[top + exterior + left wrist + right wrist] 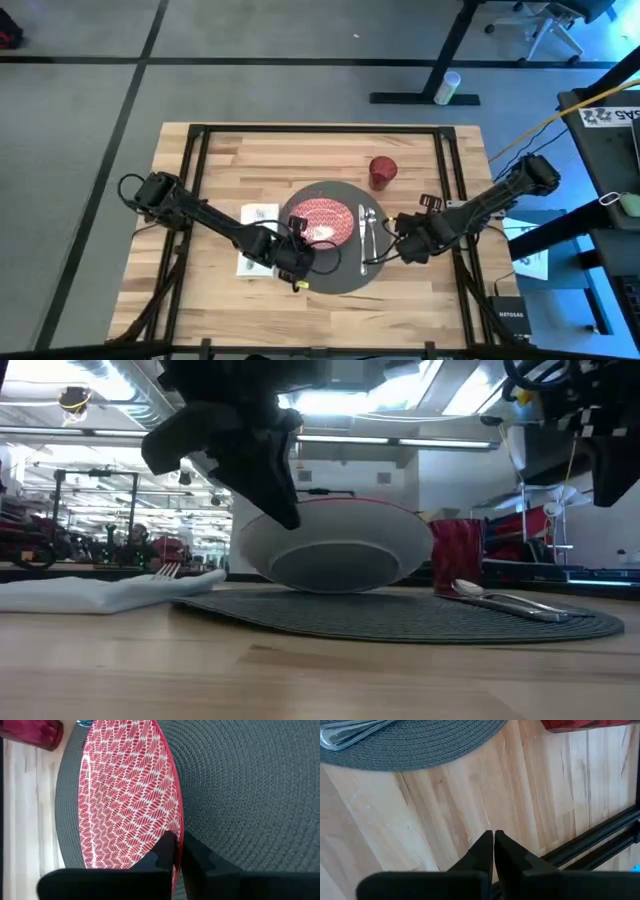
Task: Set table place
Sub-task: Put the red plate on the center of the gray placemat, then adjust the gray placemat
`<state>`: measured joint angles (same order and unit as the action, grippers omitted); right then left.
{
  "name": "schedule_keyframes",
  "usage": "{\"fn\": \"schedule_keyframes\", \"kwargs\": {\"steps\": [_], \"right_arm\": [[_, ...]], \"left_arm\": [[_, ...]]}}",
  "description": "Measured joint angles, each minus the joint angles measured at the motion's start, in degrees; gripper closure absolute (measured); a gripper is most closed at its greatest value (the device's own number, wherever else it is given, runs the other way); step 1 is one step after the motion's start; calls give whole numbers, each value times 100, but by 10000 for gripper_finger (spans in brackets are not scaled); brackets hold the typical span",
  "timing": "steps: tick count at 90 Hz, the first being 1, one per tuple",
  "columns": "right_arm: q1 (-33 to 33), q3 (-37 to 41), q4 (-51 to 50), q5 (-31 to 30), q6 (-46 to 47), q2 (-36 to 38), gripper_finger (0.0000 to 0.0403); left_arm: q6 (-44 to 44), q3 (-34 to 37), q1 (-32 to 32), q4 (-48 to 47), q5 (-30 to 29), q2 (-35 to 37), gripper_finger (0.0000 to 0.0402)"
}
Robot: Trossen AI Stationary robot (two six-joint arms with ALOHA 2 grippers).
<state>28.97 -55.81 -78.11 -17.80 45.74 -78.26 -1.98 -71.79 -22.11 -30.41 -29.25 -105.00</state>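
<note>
Red patterned plate (322,222) pinched at its rim by our left pincer (178,851), over the grey mat (330,282).

We see the plate's near edge clamped between the left fingers, the plate tilted with its near side raised off the mat in the middle of the wooden surface (250,160). Our right pincer (493,842) hangs clenched and empty just beside the mat's right edge, near the cutlery (367,228). A napkin (257,215) lies left of the mat, and a red cup (382,171) stands beyond it.

Wooden table (250,160) bears grey mat (345,275), napkin (257,215), red cup (382,172)
</note>
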Motion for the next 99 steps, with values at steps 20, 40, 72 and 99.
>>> {"fn": "schedule_keyframes", "kwargs": {"steps": [20, 40, 72, 99], "right_arm": [[0, 2, -2, 39, -2, -2, 403], [-5, 2, -9, 35, -2, -4, 403], [-7, 2, -40, 35, -10, -4, 403], [-7, 2, -35, 37, -17, -4, 403]], "left_arm": [[2, 0, -2, -22, 122, -132, 401], [-25, 0, 13, -45, 510, -175, 386], [-81, 7, 36, -39, 1288, -187, 325], [-98, 7, 52, -55, 1267, -187, 295]]}}
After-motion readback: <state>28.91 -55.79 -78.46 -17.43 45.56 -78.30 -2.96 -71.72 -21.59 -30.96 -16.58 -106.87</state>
